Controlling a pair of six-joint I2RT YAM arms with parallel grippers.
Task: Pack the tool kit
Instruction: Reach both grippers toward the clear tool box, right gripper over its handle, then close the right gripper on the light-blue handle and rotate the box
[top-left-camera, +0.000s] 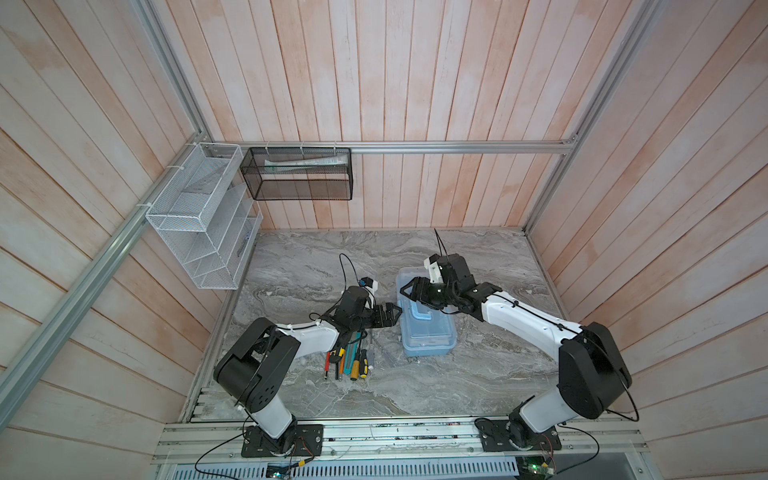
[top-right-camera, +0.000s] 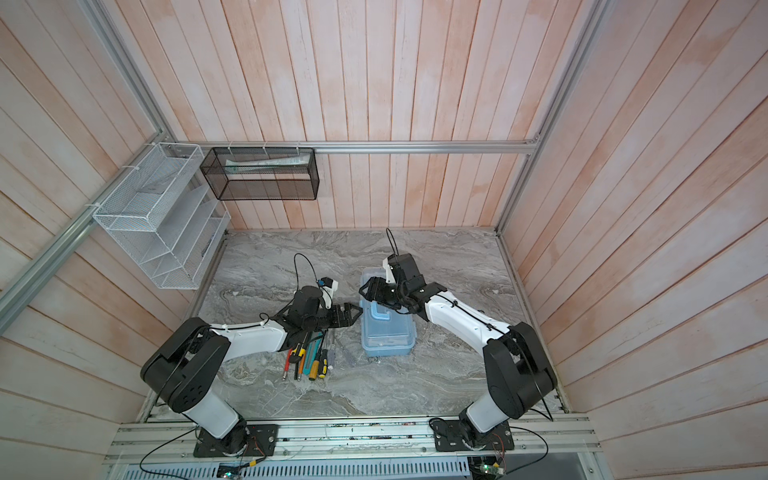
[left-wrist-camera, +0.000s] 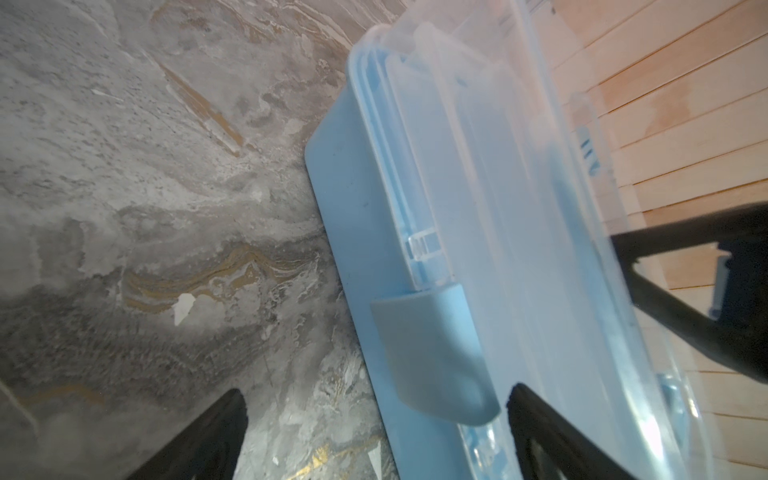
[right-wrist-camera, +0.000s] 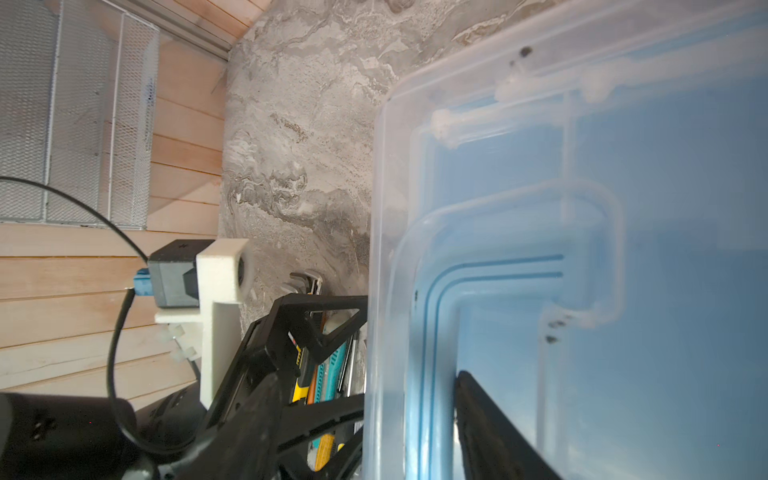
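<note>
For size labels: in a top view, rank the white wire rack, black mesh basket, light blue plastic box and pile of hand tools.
1. White wire rack.
2. Black mesh basket and light blue plastic box: near alike; basket hangs nearer the camera.
3. Pile of hand tools.

My left arm (top-left-camera: 307, 337) rises from its base at seven o'clock in both top views. The elbow is bent and the forearm lies low, reaching toward three o'clock. My left gripper (top-left-camera: 395, 316) points the same way with its jaws spread wide. My left wrist view shows its black fingers (left-wrist-camera: 208, 440) well apart.

My right arm (top-left-camera: 525, 320) comes up from five o'clock, its forearm slanting toward ten o'clock and the wrist bent down. My right gripper (top-left-camera: 409, 293) faces nine o'clock, just toward twelve of the left one and close to its tips. Its jaws stand partly apart; whether they pinch anything I cannot tell.
</note>
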